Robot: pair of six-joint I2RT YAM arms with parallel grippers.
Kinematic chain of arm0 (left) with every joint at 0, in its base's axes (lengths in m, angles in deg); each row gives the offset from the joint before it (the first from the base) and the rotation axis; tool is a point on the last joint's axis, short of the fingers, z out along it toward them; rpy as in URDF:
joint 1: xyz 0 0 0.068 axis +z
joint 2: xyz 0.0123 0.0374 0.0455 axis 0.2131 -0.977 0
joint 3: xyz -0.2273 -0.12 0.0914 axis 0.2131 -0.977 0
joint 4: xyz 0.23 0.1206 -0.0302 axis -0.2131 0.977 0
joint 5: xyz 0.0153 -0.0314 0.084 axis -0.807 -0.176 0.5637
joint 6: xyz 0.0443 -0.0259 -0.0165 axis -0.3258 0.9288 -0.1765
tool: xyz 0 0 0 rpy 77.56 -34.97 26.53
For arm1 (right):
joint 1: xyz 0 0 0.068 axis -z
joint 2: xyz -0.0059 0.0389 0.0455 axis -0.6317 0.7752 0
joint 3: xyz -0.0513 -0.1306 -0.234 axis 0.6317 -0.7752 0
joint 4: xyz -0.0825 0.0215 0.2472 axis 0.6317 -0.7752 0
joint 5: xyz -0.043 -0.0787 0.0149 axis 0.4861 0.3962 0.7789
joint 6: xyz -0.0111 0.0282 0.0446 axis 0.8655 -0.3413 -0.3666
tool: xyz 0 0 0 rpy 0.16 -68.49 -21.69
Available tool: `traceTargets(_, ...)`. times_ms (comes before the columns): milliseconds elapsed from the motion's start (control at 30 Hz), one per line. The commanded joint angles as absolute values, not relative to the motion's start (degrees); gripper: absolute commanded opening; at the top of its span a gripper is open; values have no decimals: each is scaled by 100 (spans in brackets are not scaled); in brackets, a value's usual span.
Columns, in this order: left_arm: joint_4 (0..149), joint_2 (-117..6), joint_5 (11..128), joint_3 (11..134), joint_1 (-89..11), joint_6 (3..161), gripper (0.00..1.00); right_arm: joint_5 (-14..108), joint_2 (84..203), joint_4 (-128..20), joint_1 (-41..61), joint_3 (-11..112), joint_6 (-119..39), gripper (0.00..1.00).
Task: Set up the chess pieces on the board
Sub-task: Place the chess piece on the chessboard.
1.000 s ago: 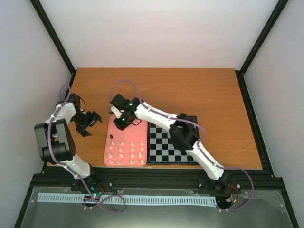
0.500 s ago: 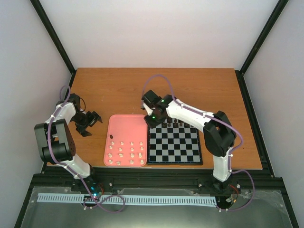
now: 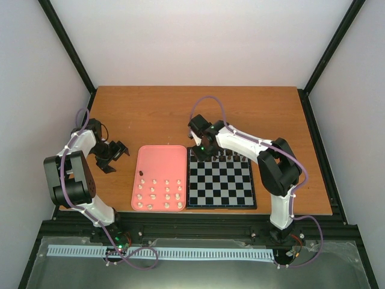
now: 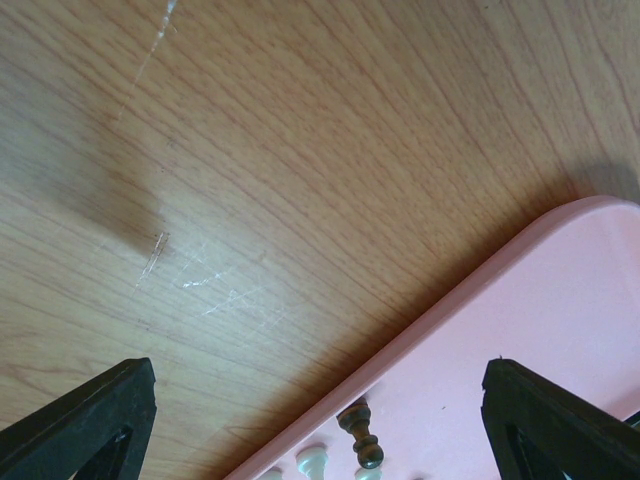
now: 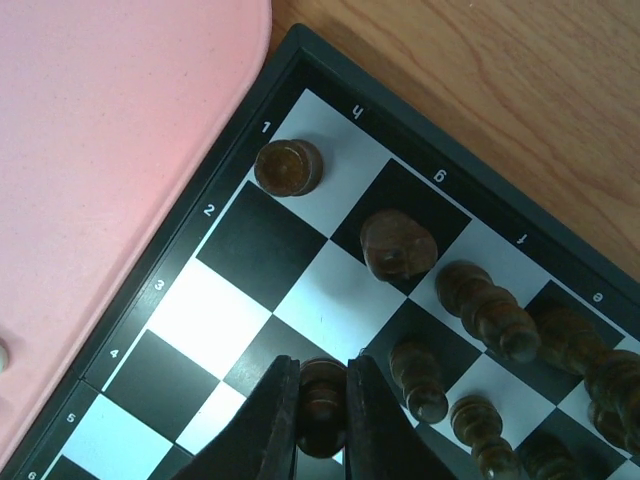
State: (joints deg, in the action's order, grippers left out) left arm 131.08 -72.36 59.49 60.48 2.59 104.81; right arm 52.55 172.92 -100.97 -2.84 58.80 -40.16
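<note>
Cream chess pieces (image 3: 159, 195) stand in rows on the near half of a pink tray (image 3: 159, 158). The tray lies on the wooden worktop (image 3: 252, 114) with its right edge against the chessboard (image 3: 222, 186). A lone dark piece (image 3: 141, 173) stands near the tray's left edge. At the board's far left corner, the right gripper (image 5: 320, 410) has its jaws clenched on a dark pawn (image 5: 322, 385) above the squares just inside that corner; whether the pawn touches the board cannot be told. Beyond it, dark pieces (image 5: 398, 245) line the board's far edge, one of them on the corner square. Left of the tray, the left gripper (image 4: 330, 420) hangs over bare wood by the tray's far corner, jaws spread wide and holding nothing.
</note>
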Motion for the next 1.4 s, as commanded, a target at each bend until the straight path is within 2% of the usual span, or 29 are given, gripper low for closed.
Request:
traceTargets(0, 12994, -7315, 5973, 6162, 255, 10448, 100, 5327, 17425, -9944, -231, 5975, -3929, 3)
traceTargets(833, 13021, -7348, 5964, 6216, 255, 10412, 100, 5434, 17827, -9807, -216, 6037, -3900, 4)
traceTargets(1367, 13018, -7361, 5964, 6207, 260, 10386, 100, 5118, 17502, -10118, -222, 6241, -3766, 22)
